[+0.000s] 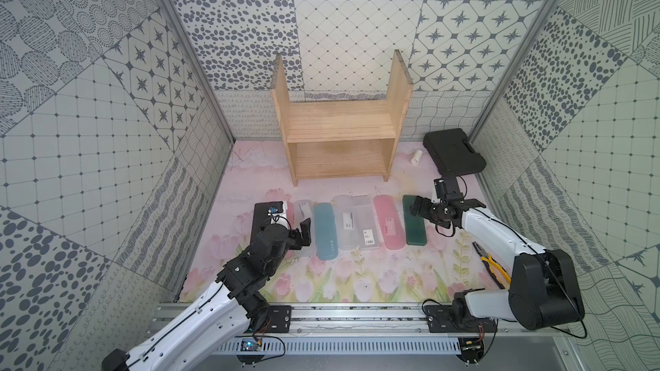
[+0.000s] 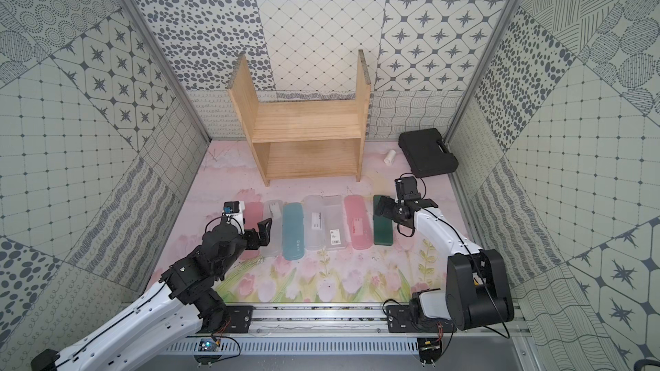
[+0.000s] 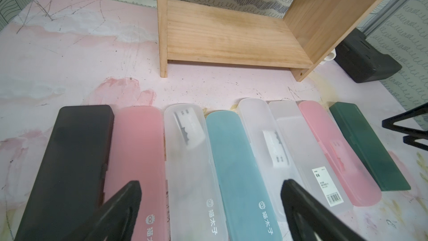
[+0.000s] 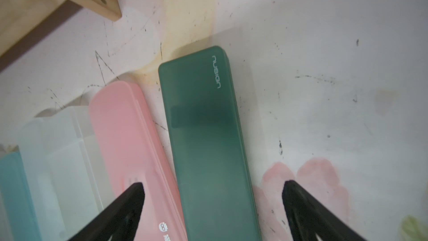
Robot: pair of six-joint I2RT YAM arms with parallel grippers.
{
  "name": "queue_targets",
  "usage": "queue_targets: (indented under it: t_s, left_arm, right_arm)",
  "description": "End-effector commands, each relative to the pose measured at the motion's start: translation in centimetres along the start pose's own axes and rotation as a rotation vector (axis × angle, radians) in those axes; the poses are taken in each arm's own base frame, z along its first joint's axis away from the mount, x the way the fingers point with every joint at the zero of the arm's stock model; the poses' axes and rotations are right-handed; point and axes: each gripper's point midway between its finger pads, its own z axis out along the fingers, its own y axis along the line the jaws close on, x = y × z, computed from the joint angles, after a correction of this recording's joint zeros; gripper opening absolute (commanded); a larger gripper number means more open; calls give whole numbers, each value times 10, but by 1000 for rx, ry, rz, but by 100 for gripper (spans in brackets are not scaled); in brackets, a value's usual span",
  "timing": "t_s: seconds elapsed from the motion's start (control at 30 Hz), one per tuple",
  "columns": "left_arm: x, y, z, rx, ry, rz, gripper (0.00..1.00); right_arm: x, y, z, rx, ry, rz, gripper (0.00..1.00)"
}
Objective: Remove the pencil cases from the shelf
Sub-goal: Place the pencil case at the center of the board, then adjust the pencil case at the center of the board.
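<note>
The pine shelf [image 1: 341,126] stands at the back with both boards bare. Several pencil cases lie side by side on the mat in front of it: black [image 3: 69,158], pink [image 3: 136,147], frosted clear [image 3: 187,158], blue [image 1: 325,230], two more clear ones [image 1: 344,223] [image 1: 366,223], pink [image 1: 389,221] and dark green [image 4: 203,135]. My left gripper [image 3: 210,183] hovers open over the row's left part, holding nothing. Above the dark green case's far end, my right gripper [image 4: 213,184] is open, its fingers clear of the case on both sides.
A big black tool case [image 1: 453,151] and a small white cylinder [image 1: 416,157] sit at the back right beside the shelf. Yellow-handled pliers [image 1: 491,264] lie by the right arm's base. Patterned walls close three sides; a metal rail [image 1: 357,315] runs along the front.
</note>
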Motion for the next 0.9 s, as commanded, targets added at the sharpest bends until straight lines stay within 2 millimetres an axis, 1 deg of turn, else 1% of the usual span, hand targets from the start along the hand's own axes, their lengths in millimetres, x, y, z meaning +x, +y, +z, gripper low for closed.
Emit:
queue_targets:
  t_s: [0.0, 0.1, 0.2, 0.3, 0.5, 0.63, 0.87]
  left_arm:
    - [-5, 10, 6, -51, 40, -100, 99]
    - [-4, 17, 12, -45, 96, -174, 99]
    - [-4, 27, 16, -53, 131, -230, 99]
    - [-4, 37, 18, -65, 163, -285, 99]
    - [-2, 50, 23, -71, 178, -378, 99]
    - [-2, 56, 24, -78, 164, -402, 99]
    - [-5, 58, 21, -86, 141, -394, 99]
  right_arm:
    - [-10, 21, 4, -203, 17, 42, 98]
    - [-13, 16, 10, -215, 29, 68, 98]
    - [-10, 10, 19, -214, 60, 93, 98]
    - [-9, 10, 28, -221, 89, 95, 98]
    - [-13, 18, 37, -261, 114, 103, 98]
    - [-13, 25, 40, -302, 140, 109, 98]
    - [-3, 39, 46, -357, 192, 110, 98]
